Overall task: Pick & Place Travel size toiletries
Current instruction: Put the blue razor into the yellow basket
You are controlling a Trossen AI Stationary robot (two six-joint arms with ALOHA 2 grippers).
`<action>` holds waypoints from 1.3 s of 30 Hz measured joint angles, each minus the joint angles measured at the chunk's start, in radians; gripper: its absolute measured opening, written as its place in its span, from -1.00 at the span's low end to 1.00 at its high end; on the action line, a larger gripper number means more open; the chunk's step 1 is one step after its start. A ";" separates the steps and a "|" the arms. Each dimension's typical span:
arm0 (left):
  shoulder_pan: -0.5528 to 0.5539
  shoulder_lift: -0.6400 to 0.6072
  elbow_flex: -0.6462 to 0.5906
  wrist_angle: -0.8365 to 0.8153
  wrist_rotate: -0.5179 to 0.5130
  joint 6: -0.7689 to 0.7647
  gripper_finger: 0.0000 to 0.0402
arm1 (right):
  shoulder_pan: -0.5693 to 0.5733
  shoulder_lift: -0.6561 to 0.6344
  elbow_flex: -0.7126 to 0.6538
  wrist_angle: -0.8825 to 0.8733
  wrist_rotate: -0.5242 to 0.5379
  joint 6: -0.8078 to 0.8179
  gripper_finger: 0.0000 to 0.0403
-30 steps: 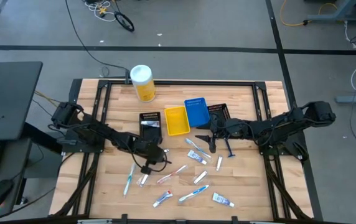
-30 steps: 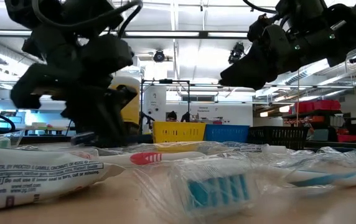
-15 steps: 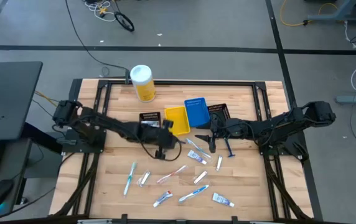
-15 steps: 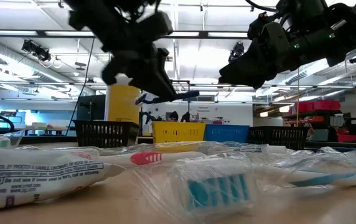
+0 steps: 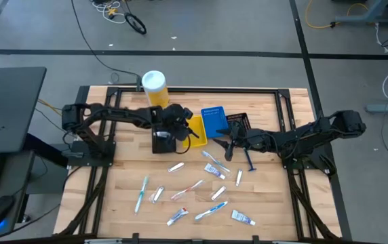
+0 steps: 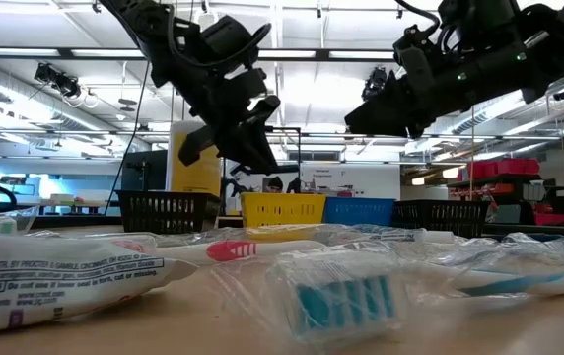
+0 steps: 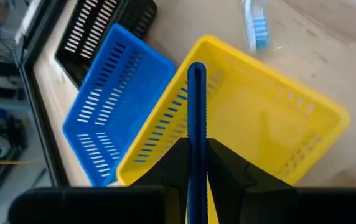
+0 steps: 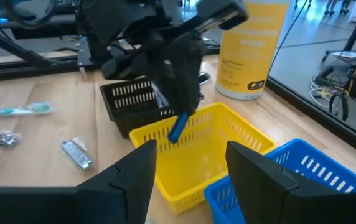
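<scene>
My left gripper (image 5: 179, 129) hangs over the yellow bin (image 5: 192, 132), shut on a thin blue ribbed handle (image 7: 195, 99); whether it belongs to a razor or a toothbrush I cannot tell. The right wrist view shows that gripper (image 8: 178, 87) above the yellow bin (image 8: 196, 149) with the blue piece (image 8: 179, 129) pointing down. My right gripper (image 5: 222, 146) is open, right of the yellow bin, above the table. Loose toiletries lie flat on the wood: a teal toothbrush (image 5: 140, 193), a pink toothbrush (image 5: 187, 190), white tubes (image 5: 243, 217), a blue razor (image 5: 249, 163). My left gripper pinches the blue ribbed handle (image 7: 196, 134) between its two fingers (image 7: 220, 160), and the handle runs on past the fingertips along their length. It comes from above, slanting down toward the yellow bin. The item is lifted clear, its free end (image 8: 177, 137) above the bin's inside.
A blue bin (image 5: 214, 122) sits against the yellow one. There are black bins on the left (image 5: 163, 135) and the right (image 5: 238, 122), and a yellow canister with a white lid (image 5: 154, 89) at the far edge. Wrapped items (image 6: 346, 301) crowd the near table.
My left gripper has risen from the near-middle of the table and swung toward the far edge and the right, carrying the blue-handled item up over the yellow bin. My right gripper has shifted slightly toward the far edge.
</scene>
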 joint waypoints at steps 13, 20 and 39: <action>0.053 0.001 0.000 -0.005 0.116 0.003 -0.68 | 0.000 0.000 0.000 0.022 0.000 0.000 0.01; 0.050 0.072 0.000 0.055 0.154 0.000 -0.68 | 0.000 0.000 0.000 0.029 -0.001 0.017 0.01; 0.005 0.152 0.146 -0.136 0.047 0.146 -0.66 | -0.010 -0.001 0.001 0.094 -0.007 -0.004 0.01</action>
